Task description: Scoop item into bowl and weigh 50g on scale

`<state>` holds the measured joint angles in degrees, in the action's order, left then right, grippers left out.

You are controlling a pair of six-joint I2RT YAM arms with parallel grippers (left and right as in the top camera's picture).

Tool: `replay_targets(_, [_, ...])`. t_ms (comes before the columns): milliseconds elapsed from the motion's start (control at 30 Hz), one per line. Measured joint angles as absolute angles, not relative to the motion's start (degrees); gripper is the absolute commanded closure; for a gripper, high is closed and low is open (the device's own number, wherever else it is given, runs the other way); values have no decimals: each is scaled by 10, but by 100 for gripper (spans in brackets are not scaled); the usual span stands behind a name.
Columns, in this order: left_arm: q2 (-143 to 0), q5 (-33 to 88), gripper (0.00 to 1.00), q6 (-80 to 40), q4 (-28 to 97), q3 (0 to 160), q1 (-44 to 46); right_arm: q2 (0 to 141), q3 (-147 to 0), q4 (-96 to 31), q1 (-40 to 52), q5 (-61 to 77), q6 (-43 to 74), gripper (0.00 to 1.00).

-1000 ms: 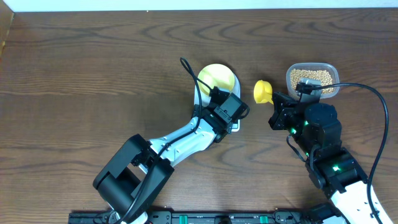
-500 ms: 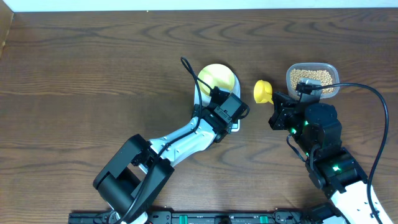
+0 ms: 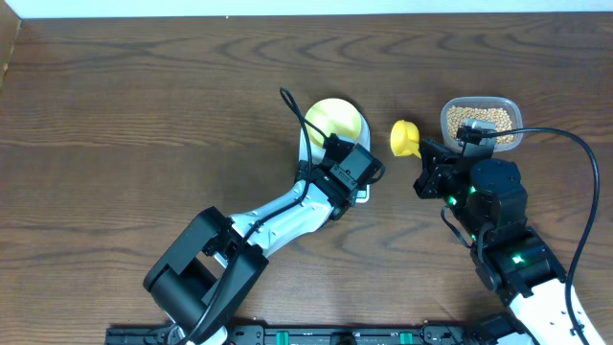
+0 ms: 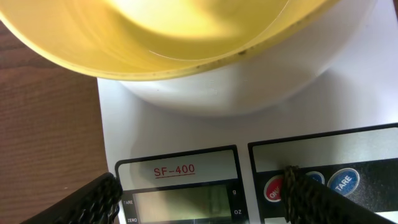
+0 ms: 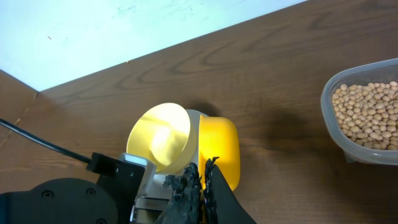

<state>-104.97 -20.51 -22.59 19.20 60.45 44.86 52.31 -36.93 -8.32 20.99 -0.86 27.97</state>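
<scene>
Black-and-white arms (image 3: 287, 216); black cables (image 3: 551, 131); green lights (image 3: 518, 259).

Overhead view: illumination is even and diffuse, from above. The wooden table (image 3: 144, 96) shows clear grain with a faint sheen. Shadows beside the arms are short and soft. Focus is sharp across the frame.

Left wrist view: the bowl (image 4: 186, 37) is very close to the lens and blurred. It casts a soft shadow on the bright scale (image 4: 155, 124). The dark fingers (image 4: 93, 199) of the left gripper (image 4: 202, 193) are out of focus.

Right wrist view: the white surface (image 5: 155, 31) is near overexposure. The yellow scoop (image 5: 224, 149) casts a diffuse shadow on the table to its right. The right gripper (image 5: 200, 180) is dark and blurred.
</scene>
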Motion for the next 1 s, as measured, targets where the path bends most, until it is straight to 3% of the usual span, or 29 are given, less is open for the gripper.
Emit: replay_targets(1000, [-1050, -218, 16, -225, 191, 604, 449, 523, -369, -83, 210, -9, 280, 99])
